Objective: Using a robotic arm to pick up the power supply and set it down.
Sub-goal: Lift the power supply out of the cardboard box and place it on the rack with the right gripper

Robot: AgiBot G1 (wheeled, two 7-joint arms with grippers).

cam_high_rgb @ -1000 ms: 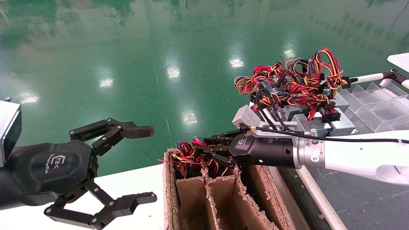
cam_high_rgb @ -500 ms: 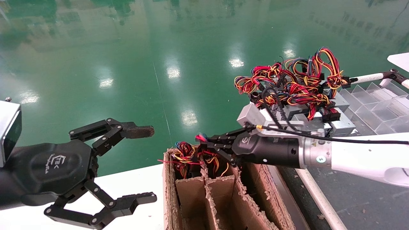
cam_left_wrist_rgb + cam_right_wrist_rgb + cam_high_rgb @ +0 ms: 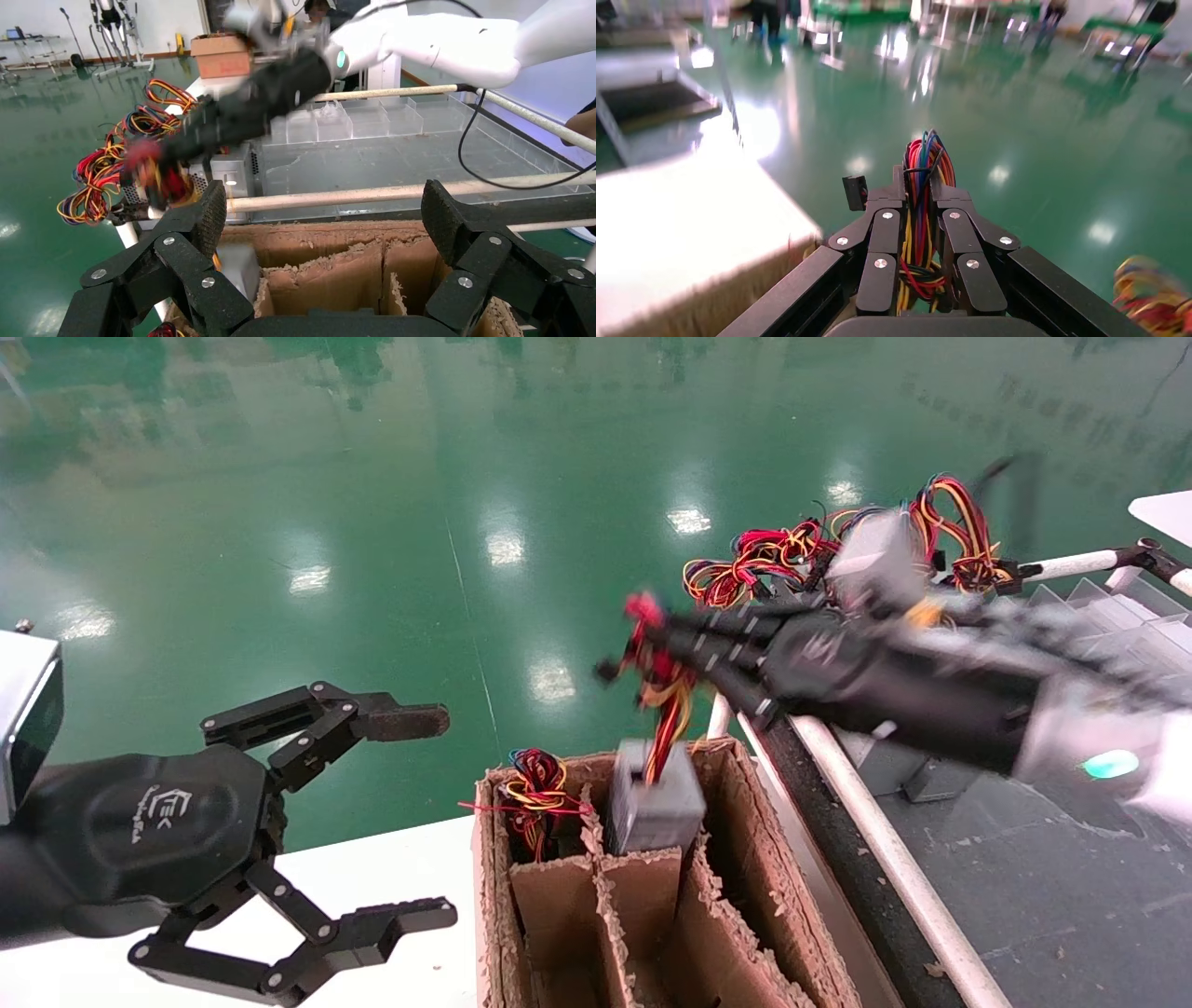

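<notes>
Left gripper (image 3: 424,817): parked at the left, over the white table (image 3: 391,868), beside the box; fingers spread wide, nothing between them. The upper fingertip has a rusty-brown pad.
Box (image 3: 531,896): open cardboard carton with torn dividers making narrow slots, standing at the table's right edge.
Wire bunch in box (image 3: 533,784): red, yellow and black loops sticking out of the far-left slot; what they belong to is hidden.
Power supply (image 3: 652,803): grey metal box, upright, its top out of the middle slot at the far end of the carton, its lower part down between the dividers. It seems to hang from its wires, though the view is too smeared to be sure it is clear of the cardboard.
Wires (image 3: 921,203): red, yellow and black strands running straight up from the supply into the right gripper.
Right gripper (image 3: 652,649): above and just right of the carton, reaching in from the right; fingers pressed together on the wires.
Pile (image 3: 792,556): more tangled coloured wiring behind the right arm.
Clear trays (image 3: 351,119): on the dark surface at the right.
</notes>
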